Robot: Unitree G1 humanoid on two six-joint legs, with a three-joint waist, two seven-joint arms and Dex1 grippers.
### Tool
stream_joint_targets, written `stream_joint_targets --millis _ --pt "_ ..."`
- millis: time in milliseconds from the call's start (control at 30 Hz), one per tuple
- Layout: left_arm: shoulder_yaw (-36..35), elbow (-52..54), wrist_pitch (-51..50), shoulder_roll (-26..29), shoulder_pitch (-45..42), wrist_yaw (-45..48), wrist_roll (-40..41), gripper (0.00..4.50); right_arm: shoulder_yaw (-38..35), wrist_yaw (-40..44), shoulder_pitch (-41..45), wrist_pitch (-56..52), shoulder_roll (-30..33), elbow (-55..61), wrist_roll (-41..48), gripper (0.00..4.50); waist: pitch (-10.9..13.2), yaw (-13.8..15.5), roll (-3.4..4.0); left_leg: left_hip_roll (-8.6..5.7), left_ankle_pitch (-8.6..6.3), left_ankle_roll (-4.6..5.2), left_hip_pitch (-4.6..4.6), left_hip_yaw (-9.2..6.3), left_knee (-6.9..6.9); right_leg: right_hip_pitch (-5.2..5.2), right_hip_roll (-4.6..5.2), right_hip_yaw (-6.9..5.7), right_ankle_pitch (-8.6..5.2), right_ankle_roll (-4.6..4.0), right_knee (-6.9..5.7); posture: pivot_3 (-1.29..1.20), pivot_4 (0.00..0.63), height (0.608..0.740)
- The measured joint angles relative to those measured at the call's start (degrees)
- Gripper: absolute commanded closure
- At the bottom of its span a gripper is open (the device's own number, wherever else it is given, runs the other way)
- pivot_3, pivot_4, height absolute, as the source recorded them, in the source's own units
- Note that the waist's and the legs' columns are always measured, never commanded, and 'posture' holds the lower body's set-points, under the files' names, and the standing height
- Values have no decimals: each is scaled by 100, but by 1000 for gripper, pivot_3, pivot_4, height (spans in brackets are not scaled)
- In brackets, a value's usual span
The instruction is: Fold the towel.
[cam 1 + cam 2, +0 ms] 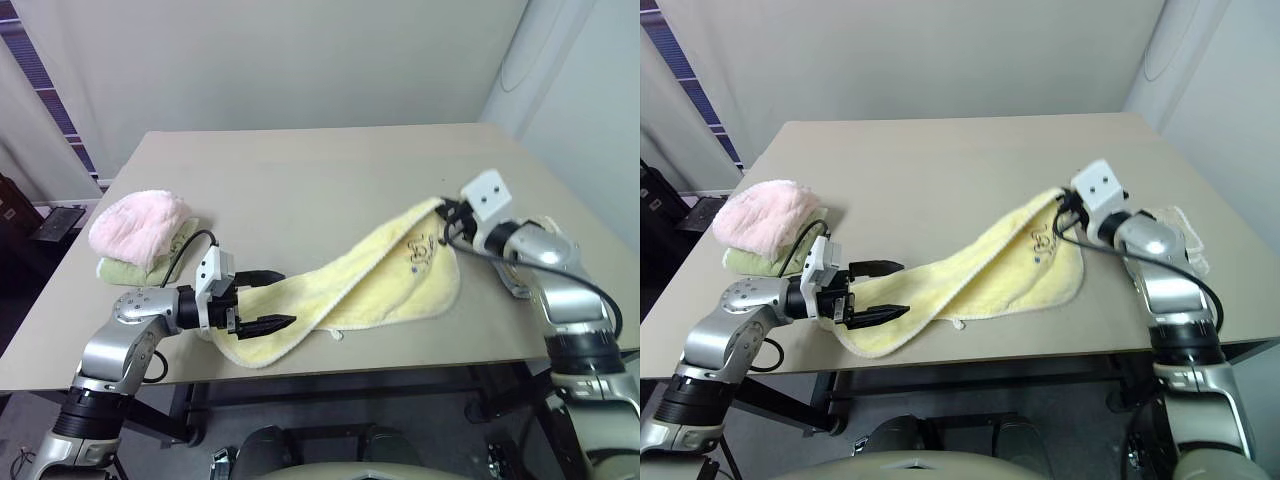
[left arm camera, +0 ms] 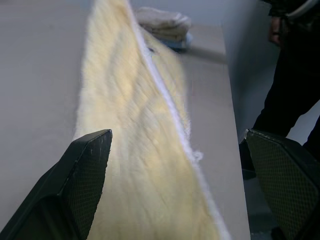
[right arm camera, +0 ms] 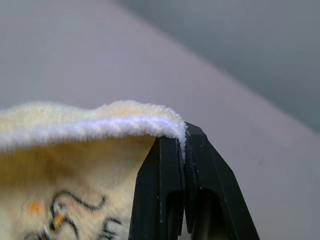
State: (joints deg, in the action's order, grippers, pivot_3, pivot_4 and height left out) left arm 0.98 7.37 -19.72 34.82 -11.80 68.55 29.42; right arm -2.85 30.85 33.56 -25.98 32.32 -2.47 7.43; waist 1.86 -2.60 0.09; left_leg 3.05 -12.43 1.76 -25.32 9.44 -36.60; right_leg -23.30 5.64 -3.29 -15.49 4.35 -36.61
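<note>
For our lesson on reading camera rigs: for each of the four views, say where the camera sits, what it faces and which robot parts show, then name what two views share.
Left eye: head, looking down on the table; both arms show.
Right eye: same head, same scene.
Left wrist: along the open left end effector over the towel.
Right wrist: along the right end effector, shut on the towel's hem.
Shared: all four show the towel.
</note>
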Motion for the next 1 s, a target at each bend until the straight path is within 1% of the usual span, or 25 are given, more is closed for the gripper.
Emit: stream_joint_targets --millis 100,167,333,467,633,800,933,1000 --pt "46 -29 92 -3 -135 64 -34 0 15 -303 661 -261 -265 -209 4 4481 0 11 3 0 1 -2 -2 3 1 -3 0 0 0 0 -3 0 0 740" --pt "91 -66 203 -9 -176 146 -103 0 45 -439 952 -322 -347 -401 -40 4481 0 13 2 0 1 -2 -3 8 2 -3 0 0 0 0 -2 0 0 740" --pt "319 -340 544 -96 -222 251 -365 0 126 -782 1346 -357 -668 -1013 -177 4481 0 -1 2 0 2 -4 -5 28 4 -2 2 2 1 2 -21 0 0 740" --pt "690 -493 943 -293 -229 204 -752 0 188 -1085 1601 -342 -876 -1495 -291 4481 0 2 2 4 8 -11 -5 34 1 -13 4 2 1 2 -48 0 0 740" --pt "1105 -522 1125 -341 -179 -21 -1281 0 93 -1678 1959 -134 -973 -2391 -441 4481 1 -12 4 7 9 -13 -4 35 -1 -16 4 2 1 2 -54 0 0 740" --pt "1173 -517 1107 -321 -110 -31 -1335 0 -295 -2325 2562 195 -979 -3558 -456 4481 4 -19 9 17 10 -15 -5 40 1 -21 -1 2 1 2 -54 0 0 740" --pt "1196 -688 1120 -364 -159 -37 -1418 0 -415 -2488 2742 426 -982 -3994 -446 4481 5 -25 10 24 11 -17 -5 45 1 -22 -6 2 1 3 -54 0 0 740" --pt "1246 -912 1137 -498 -264 -109 -1520 0 -425 -2484 2744 474 -996 -4072 -443 4481 8 -21 15 24 11 -16 -4 46 -1 -21 -6 2 1 3 -54 0 0 740"
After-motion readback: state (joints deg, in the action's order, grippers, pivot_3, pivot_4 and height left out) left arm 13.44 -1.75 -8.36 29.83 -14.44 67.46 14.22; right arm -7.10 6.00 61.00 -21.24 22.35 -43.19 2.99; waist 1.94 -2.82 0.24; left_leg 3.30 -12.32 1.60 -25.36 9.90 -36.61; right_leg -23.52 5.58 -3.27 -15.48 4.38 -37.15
